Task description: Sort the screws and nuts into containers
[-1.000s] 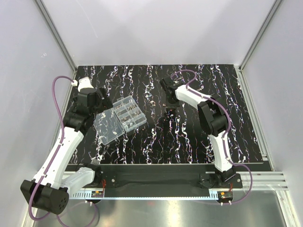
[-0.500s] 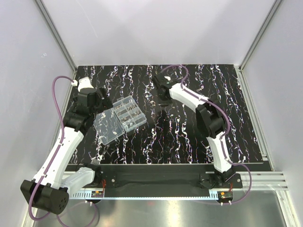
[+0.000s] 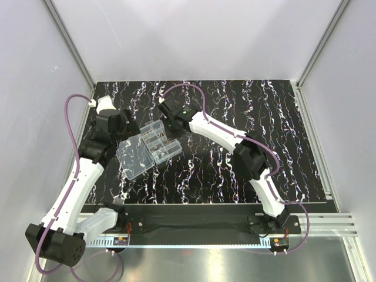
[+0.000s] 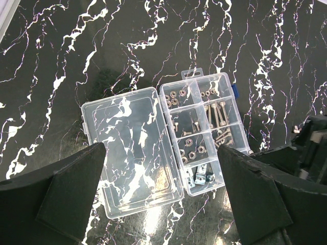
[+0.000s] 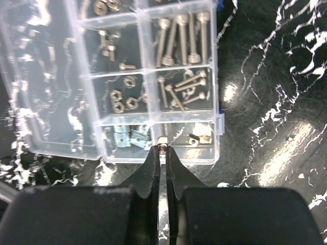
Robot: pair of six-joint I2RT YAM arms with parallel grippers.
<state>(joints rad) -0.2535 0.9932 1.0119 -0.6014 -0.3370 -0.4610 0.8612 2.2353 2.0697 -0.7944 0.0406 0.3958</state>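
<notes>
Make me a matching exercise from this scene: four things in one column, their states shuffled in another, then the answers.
Things:
1. left gripper
2. right gripper
3. lid
4. long screws

States:
A. lying in a compartment of the box
B. pinching a small metal piece
C. folded open, flat
D. wide open, empty

Pairs: 1-D, 2-B, 3-C, 4-A

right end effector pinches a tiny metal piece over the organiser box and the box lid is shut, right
No, the lid lies open flat beside the compartments, as the left wrist view shows. The right end effector does pinch a tiny metal piece over the organiser box.
</notes>
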